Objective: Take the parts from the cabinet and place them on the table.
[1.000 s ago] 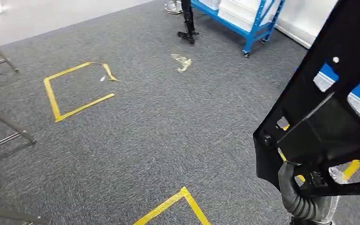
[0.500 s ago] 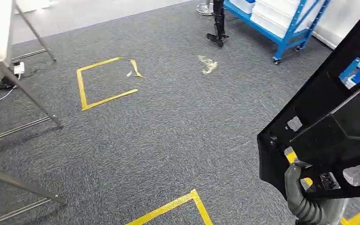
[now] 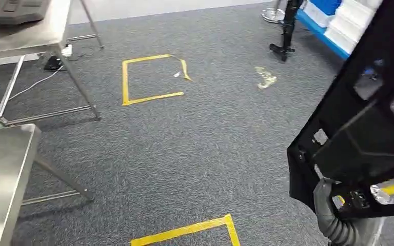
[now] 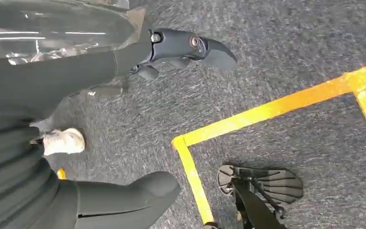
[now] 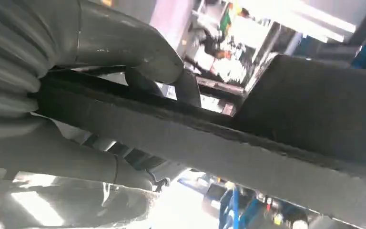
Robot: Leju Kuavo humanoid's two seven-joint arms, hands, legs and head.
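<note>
Part: a large black plastic panel (image 3: 369,128) with cut-out openings, held up tilted above the grey carpet (image 3: 195,148), well apart from the steel table.
Right hand: the right hand (image 3: 331,210) grips the panel's lower edge; in the right wrist view its thumb (image 5: 124,43) lies over the panel bar (image 5: 209,138), clamping it.
Left hand: the left hand (image 4: 124,62) hangs over the carpet, fingers apart, holding nothing.
Table: the steel table (image 3: 5,169) stands left of the panel; a second one (image 3: 31,33) lies beyond it.
Floor marks: a yellow tape square (image 3: 151,79) lies between the far table and the panel.
Cabinet: a blue rack (image 3: 333,20) stands behind the panel.
</note>
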